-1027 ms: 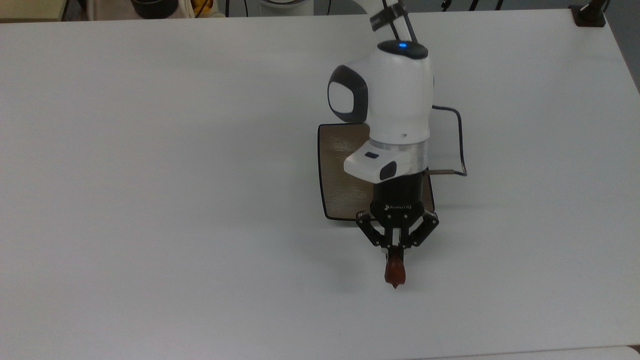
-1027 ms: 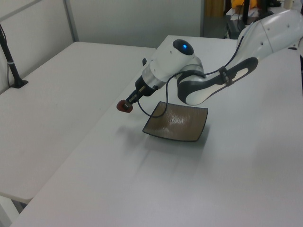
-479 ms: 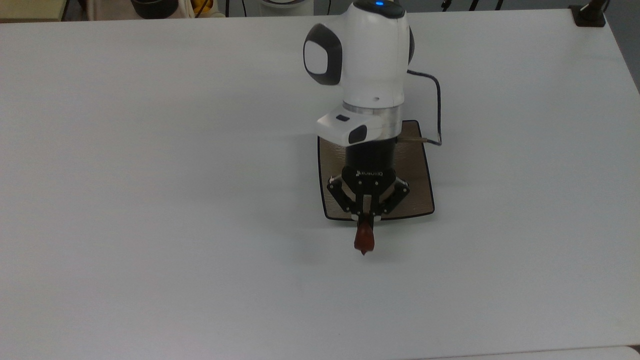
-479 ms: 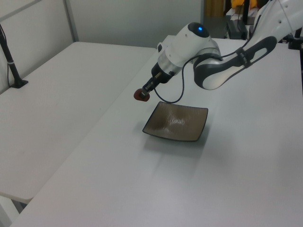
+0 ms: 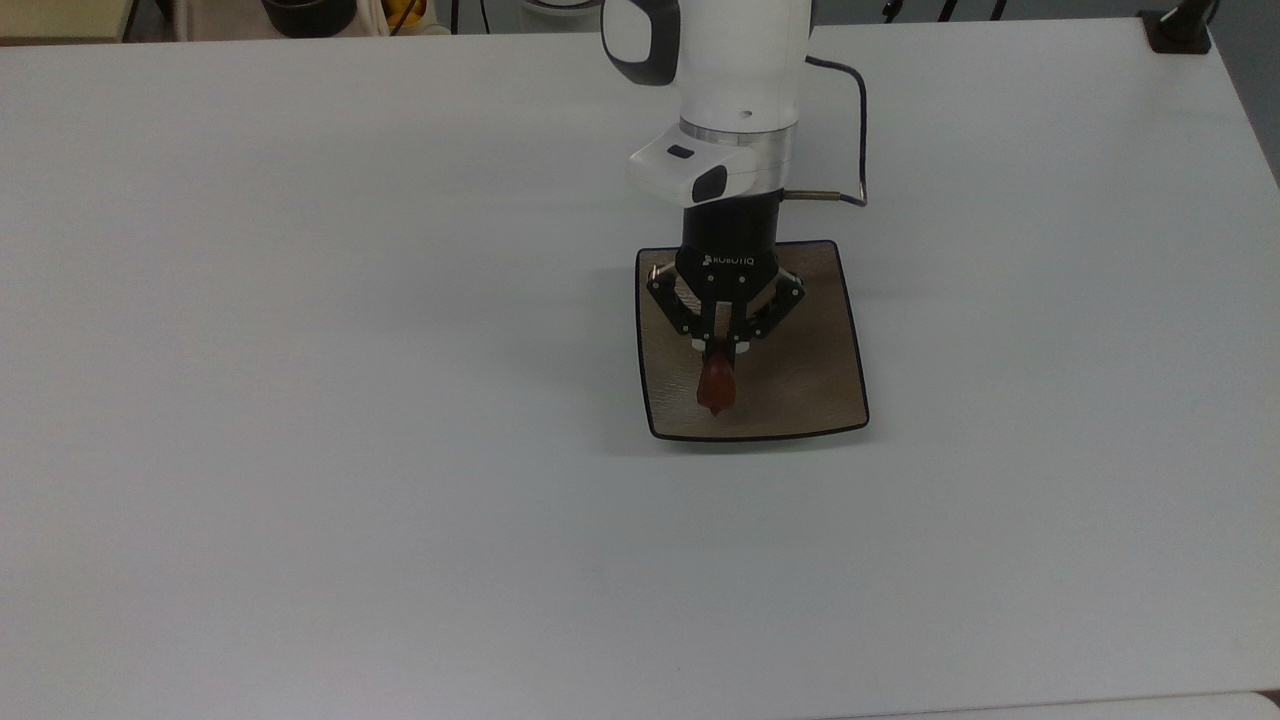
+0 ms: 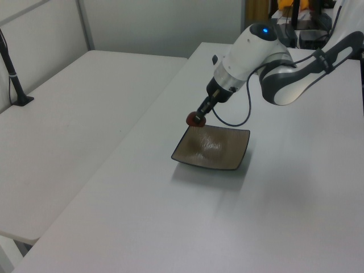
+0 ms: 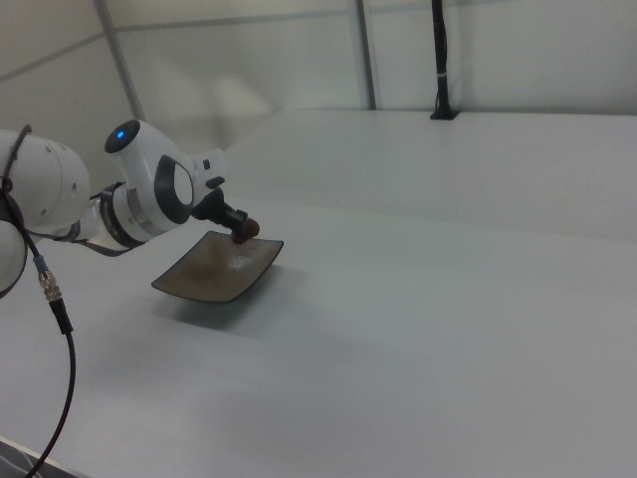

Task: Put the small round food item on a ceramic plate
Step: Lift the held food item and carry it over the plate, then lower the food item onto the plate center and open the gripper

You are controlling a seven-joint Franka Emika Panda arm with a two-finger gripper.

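The claw [image 5: 722, 348] is clamped on the small round food item [image 5: 716, 387], apparently held just above the ceramic plate [image 5: 810, 390] beneath it.

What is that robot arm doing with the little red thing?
The robot arm's tool is pinching a small round food item, a shiny reddish-brown lump. It holds the lump in the air above a square brown ceramic plate that sits on the white table. The lump has not been let go yet, so it is not resting on the plate.
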